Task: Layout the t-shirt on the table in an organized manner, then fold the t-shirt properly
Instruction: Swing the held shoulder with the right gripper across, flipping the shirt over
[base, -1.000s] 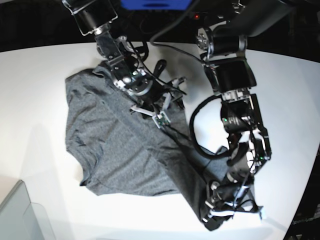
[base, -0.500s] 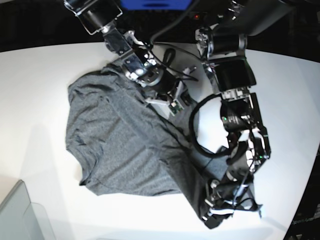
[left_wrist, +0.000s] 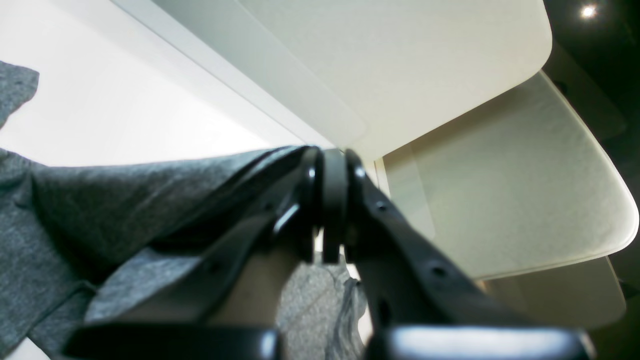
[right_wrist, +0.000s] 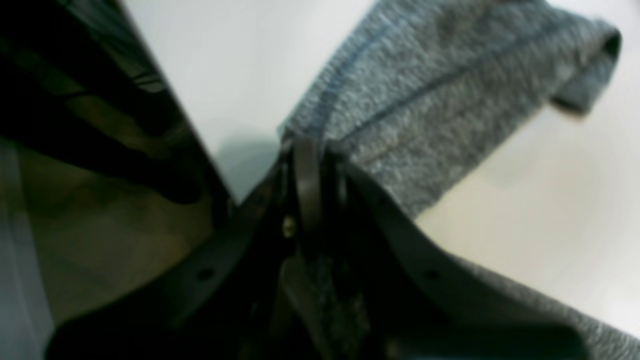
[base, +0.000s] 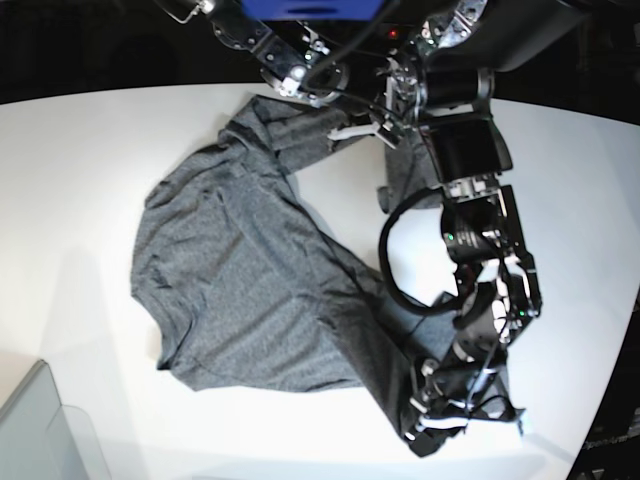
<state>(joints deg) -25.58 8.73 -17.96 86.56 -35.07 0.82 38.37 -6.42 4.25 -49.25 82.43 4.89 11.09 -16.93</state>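
In the left wrist view, the left gripper has its black jaws pressed together on a fold of the dark heather-grey knit t-shirt, which trails off to the left over the glossy white tabletop; no print, label or writing shows on the cloth. In the blurred right wrist view, the right gripper is pinched closed on a stitched hem of the shirt. In the base view, the plain shirt lies crumpled across the middle of the tabletop, the right gripper drawing one end toward the far edge and the left gripper clamping the near corner, beside a translucent grey bin corner.
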